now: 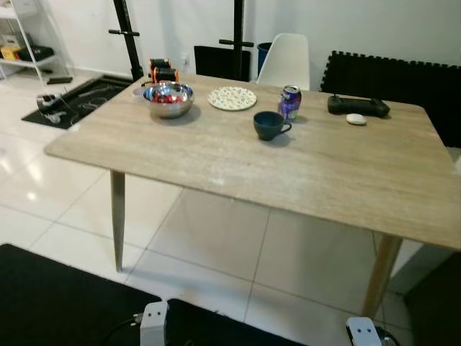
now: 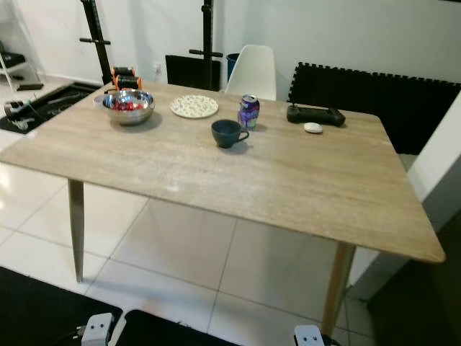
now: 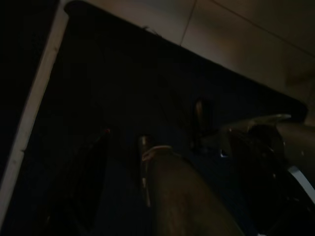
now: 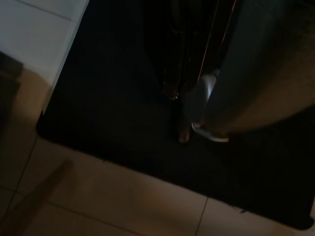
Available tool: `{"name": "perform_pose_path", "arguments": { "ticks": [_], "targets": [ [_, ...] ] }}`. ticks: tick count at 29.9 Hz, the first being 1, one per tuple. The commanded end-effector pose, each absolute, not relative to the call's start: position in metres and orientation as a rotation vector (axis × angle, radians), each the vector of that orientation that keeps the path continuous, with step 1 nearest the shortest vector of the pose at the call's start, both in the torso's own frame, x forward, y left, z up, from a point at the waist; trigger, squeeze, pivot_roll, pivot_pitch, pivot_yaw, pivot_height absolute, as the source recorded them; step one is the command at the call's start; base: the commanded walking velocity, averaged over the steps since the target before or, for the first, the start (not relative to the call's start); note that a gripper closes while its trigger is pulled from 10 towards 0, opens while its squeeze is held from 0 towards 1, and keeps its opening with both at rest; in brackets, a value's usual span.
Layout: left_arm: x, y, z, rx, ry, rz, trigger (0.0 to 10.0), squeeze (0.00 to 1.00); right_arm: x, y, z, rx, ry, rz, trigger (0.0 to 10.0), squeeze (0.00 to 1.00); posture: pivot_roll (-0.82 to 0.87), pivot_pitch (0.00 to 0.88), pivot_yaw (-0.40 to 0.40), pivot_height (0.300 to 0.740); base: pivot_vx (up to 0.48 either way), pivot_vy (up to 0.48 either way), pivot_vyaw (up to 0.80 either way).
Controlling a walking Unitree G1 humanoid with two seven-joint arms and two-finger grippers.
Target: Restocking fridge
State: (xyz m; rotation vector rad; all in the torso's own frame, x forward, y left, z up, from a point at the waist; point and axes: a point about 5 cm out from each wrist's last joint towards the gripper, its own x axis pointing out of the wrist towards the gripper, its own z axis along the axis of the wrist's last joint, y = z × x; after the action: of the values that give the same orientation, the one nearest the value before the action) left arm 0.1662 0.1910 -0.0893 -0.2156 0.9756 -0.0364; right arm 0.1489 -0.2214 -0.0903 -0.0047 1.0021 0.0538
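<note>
A purple soda can (image 1: 290, 102) stands upright on the far half of a wooden table (image 1: 216, 166). Just in front of it sits a dark blue cup (image 1: 269, 125). To the left are a patterned plate (image 1: 232, 98) and a steel bowl (image 1: 168, 99) with red-wrapped items in it. My left gripper (image 3: 123, 147) hangs idle in the dark above a black floor mat (image 3: 123, 73). My right gripper (image 4: 179, 113) also hangs idle over the mat, close to my leg.
A black controller (image 1: 358, 106) and a small white object (image 1: 356, 119) lie at the table's far right. Behind the table are a white chair (image 1: 285, 61) and black foam mats (image 1: 403, 76). A white panel (image 2: 443, 166) stands at the right. Tiled floor runs under the table.
</note>
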Motion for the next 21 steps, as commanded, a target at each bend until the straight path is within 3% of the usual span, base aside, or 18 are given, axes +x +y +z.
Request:
{"name": "perform_pose_path", "arguments": {
  "ticks": [1,5,13,21],
  "targets": [
    [0.1642,0.1896,-0.0904,-0.212,0.988,-0.044,10.0,0.00,0.1511,-0.2240,-0.0889,-0.006,0.994,0.040,10.0,0.00,-0.08,0.000,0.010,0.740,0.304,0.000,0.00],
    [0.1641,0.1895,-0.0904,-0.207,0.990,-0.049,10.0,0.00,0.1522,-0.2248,-0.0884,-0.008,0.989,0.034,10.0,0.00,-0.08,0.000,0.012,0.740,0.298,0.000,0.00],
    [0.1643,0.1876,-0.0904,-0.213,0.991,-0.073,10.0,0.00,0.1530,-0.2248,-0.0880,-0.002,0.982,0.025,10.0,0.00,-0.08,0.000,0.014,0.740,0.000,0.000,0.00],
    [0.1569,0.1816,-0.0941,-0.188,1.034,-0.127,10.0,0.00,0.1580,-0.2251,-0.0852,0.030,0.946,0.021,10.0,0.00,-0.08,0.000,0.013,0.740,0.000,-0.418,0.00]
  ]
}}
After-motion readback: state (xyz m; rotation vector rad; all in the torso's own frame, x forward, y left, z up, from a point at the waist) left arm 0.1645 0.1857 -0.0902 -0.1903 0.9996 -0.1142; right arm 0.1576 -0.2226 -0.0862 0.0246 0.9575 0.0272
